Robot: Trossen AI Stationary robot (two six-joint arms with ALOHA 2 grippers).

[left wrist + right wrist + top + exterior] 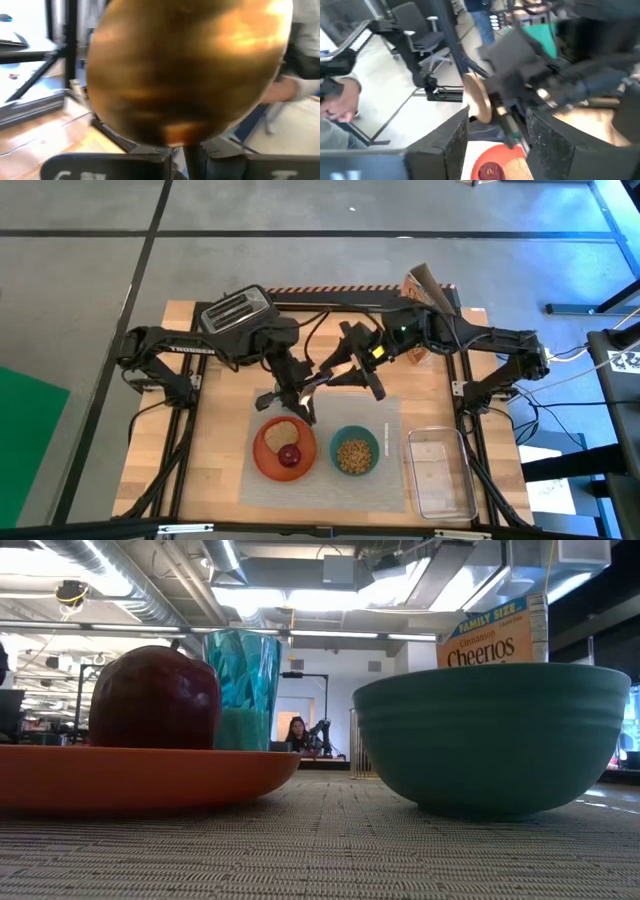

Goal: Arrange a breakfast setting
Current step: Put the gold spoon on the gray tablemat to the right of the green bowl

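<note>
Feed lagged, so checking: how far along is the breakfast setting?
Done: toast and red fruit sit on the orange plate, cereal is in the teal bowl, both on the grey placemat; the glass stands beyond the plate. In hand: the left end effector is shut on the gold spoon, the right end effector open and empty. Left: laying the spoon down.

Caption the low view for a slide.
Tabletop close-up: red apple on orange plate, teal bowl, turquoise glass behind.
</note>
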